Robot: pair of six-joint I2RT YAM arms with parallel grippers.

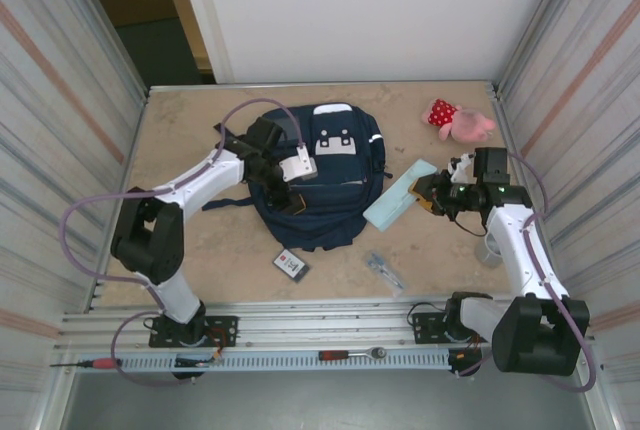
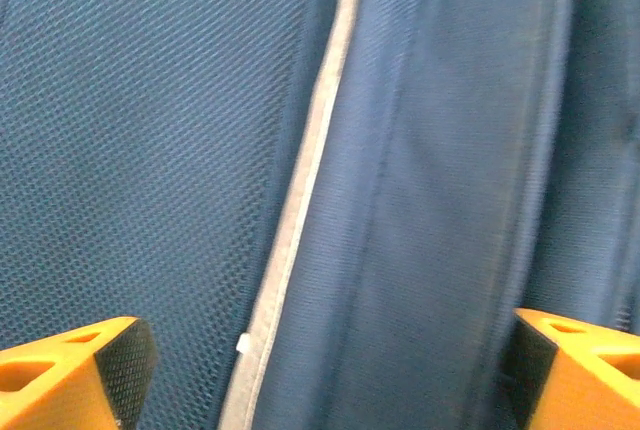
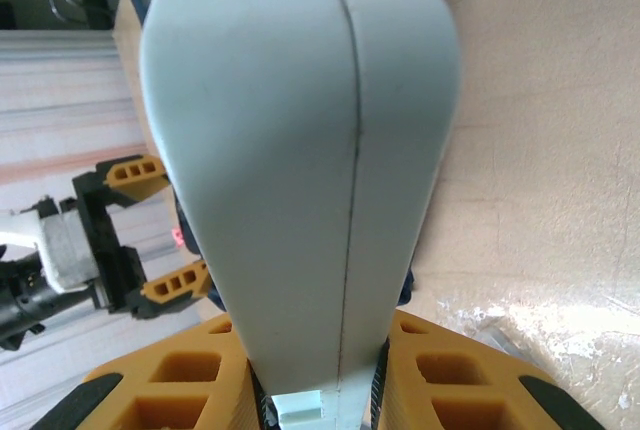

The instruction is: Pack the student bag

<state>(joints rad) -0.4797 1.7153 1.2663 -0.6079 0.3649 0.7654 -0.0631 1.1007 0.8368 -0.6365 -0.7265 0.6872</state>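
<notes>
Left gripper point(image 1: 288, 197): we see its orange jaws spread wide and holding nothing, close over the front of the student bag point(image 1: 340, 205), above a thin light stripe.
Right gripper point(image 1: 432, 193): we see it pinching one end of a pale blue case point(image 1: 398, 195), to the right of the bag.
Student bag: it lies flat on the table point(image 1: 190, 140), between the two arms.
Pale blue case: it slants with its free end against the bag's right side.
Pink plush toy point(image 1: 460, 120): well apart, beyond the bag's far right corner.
Small dark card point(image 1: 290, 264): just off the bag's near edge.
</notes>
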